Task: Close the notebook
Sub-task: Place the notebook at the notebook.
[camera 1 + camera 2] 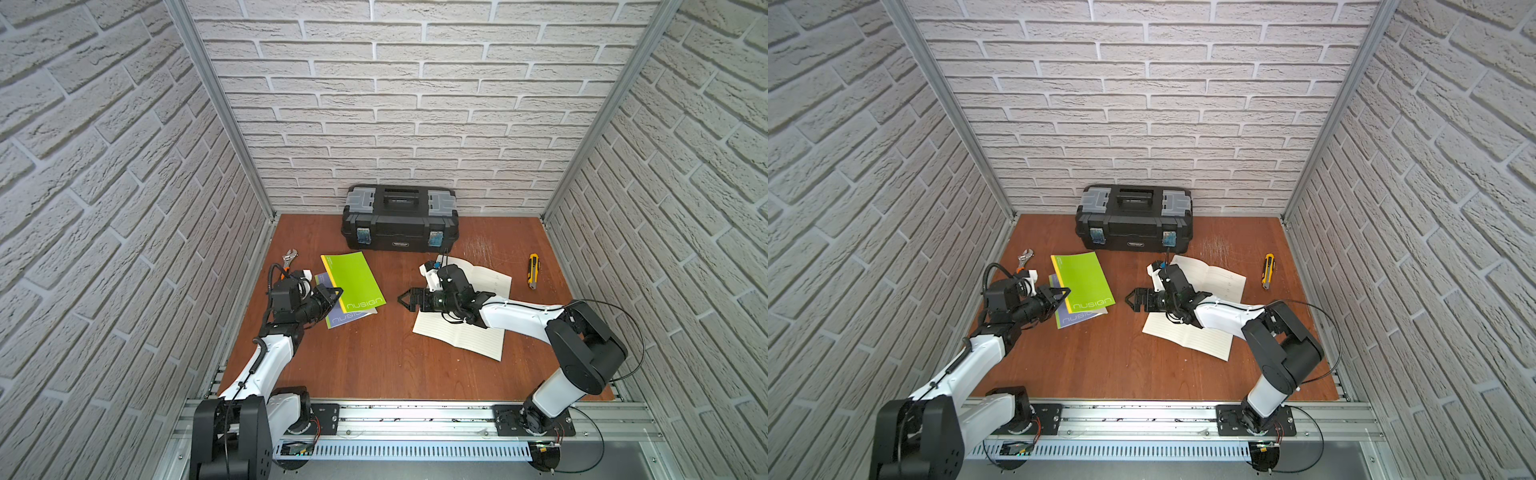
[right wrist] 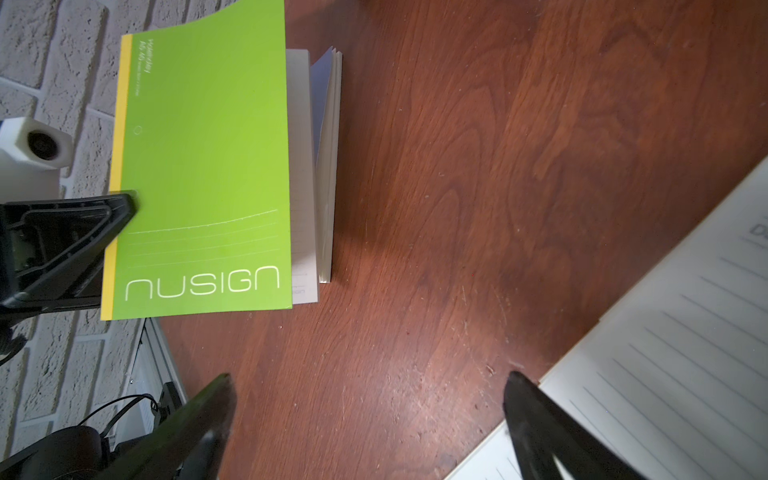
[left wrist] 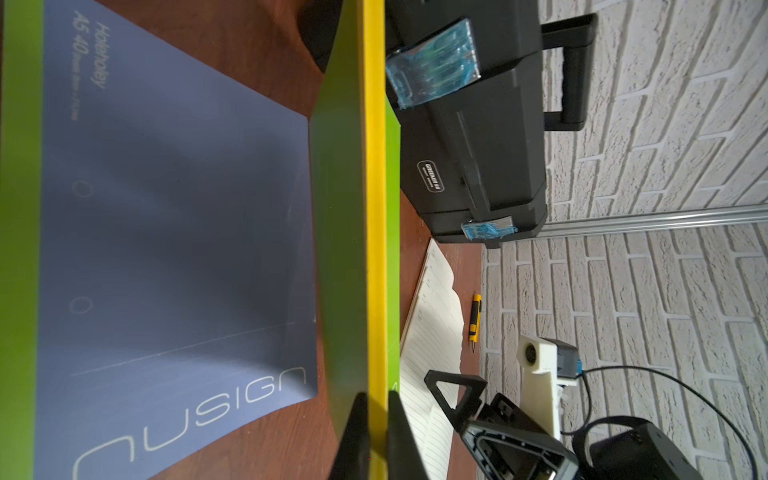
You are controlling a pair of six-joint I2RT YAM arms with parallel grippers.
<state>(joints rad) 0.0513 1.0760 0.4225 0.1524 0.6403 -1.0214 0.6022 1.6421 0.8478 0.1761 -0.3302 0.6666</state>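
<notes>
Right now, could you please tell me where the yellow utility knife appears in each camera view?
Both top views: the utility knife lies on the table, right of centre.
Left wrist: the knife lies just past the open lined notebook.
Right wrist: not in it.
Shared landmark: that notebook, seen in all four.

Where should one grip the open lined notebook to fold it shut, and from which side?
Probably pinch the page's free edge facing the right end effector, coming low from the middle of the table. The open lined notebook lies flat, so only thin edges give a hold.
</notes>
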